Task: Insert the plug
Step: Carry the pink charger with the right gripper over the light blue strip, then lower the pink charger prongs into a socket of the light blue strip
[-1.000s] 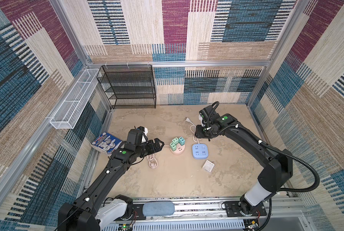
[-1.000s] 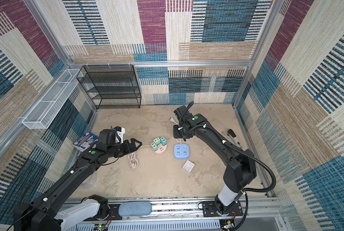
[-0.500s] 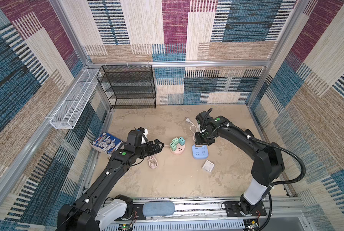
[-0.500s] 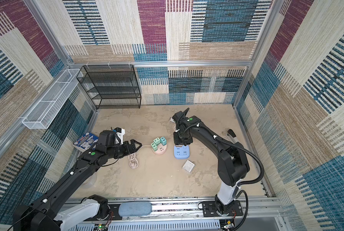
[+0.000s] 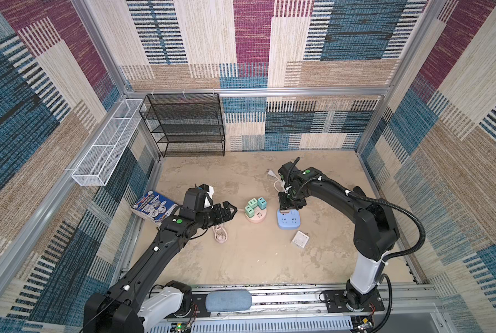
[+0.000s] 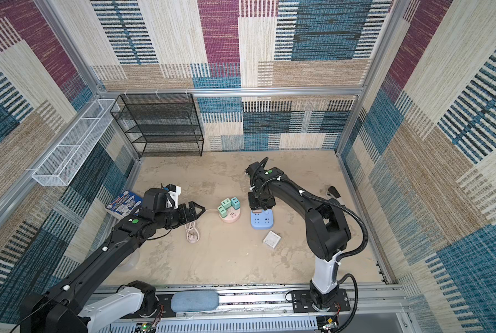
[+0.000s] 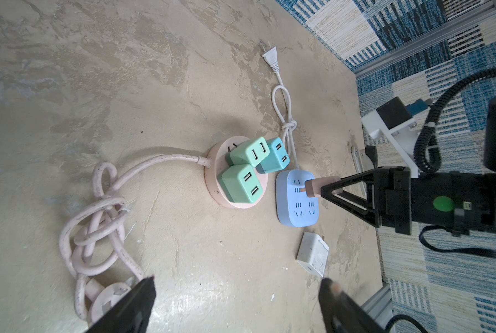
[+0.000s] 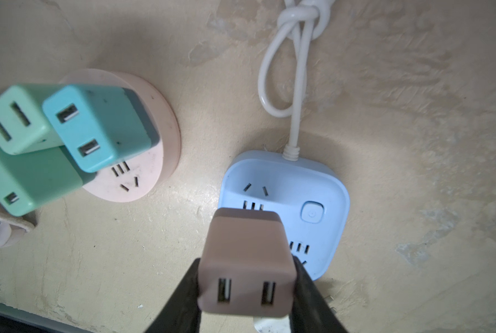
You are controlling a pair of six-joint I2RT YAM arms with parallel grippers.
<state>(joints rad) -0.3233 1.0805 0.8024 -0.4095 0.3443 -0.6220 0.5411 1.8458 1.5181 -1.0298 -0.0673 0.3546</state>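
In both top views the right pincer [image 5: 287, 207] pointed straight down, pinching the plug [image 5: 284, 211], a small pinkish cube. The blue socket block [image 5: 289, 221] lay just beneath its tips. The left pincer [image 5: 231, 208] hung spread and empty, well off to the side, near a round pink socket base [image 5: 257, 217]. From above, the fingers covered most of the plug, so whether its pins had met the block could not be told.

In the left wrist view the plug [image 7: 313, 187] showed side-on at the right pincer's tips, very close to the block's face [image 7: 297, 213]. Something short showed between them, perhaps a pin, too small to be sure. The left pincer's own fingers [image 7: 131, 308] stood wide apart with nothing between them.

In the right wrist view the plug [image 8: 245, 253] sat clamped by two opposite side walls between the fingers [image 8: 180, 305], its two-slot face turned toward the camera. It looked light, rigid and smooth-shelled. Those flat sides seemed the right place to hold it, though such plastic would likely slip or twist under an off-axis push. The block [image 8: 313, 178] also looked light and unanchored, trailing only a soft white cord [image 8: 296, 86], so it might slide or tip when pressed. The pins were hidden under the plug's body, and the body also covered part of the nearest socket, so alignment could not be judged.
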